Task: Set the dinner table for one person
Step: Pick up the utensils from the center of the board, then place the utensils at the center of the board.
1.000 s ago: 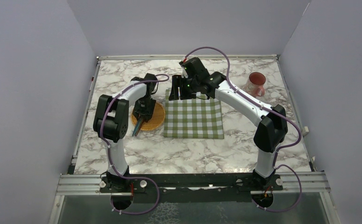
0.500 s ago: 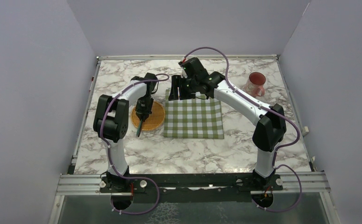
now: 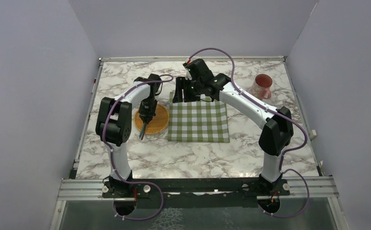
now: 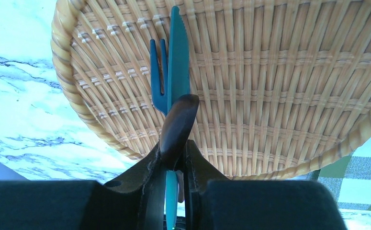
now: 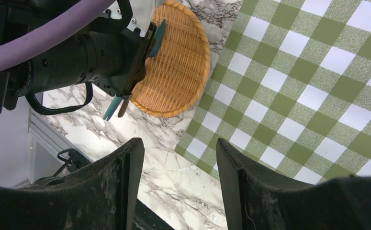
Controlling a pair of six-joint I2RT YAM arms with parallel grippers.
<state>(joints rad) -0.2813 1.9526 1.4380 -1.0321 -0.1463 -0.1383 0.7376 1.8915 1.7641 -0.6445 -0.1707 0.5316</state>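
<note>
Teal cutlery (image 4: pixel 178 72), a fork (image 4: pixel 157 72) and a knife (image 4: pixel 179 43) beside a dark brown spoon (image 4: pixel 177 127), is sitting clenched between the jaws of my left gripper (image 4: pixel 176 160), tips pointing ahead of them over the wicker tray (image 4: pixel 279 96). I am keeping my right gripper (image 5: pixel 178 158) released, jaws apart, over the checked cloth (image 5: pixel 308 96). Beneath both sets of jaws the marble dinner table (image 3: pixel 197 153) is lying.

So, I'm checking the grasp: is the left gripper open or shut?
Shut: left gripper clamps the knife, fork and a brown spoon at the basket.
</note>
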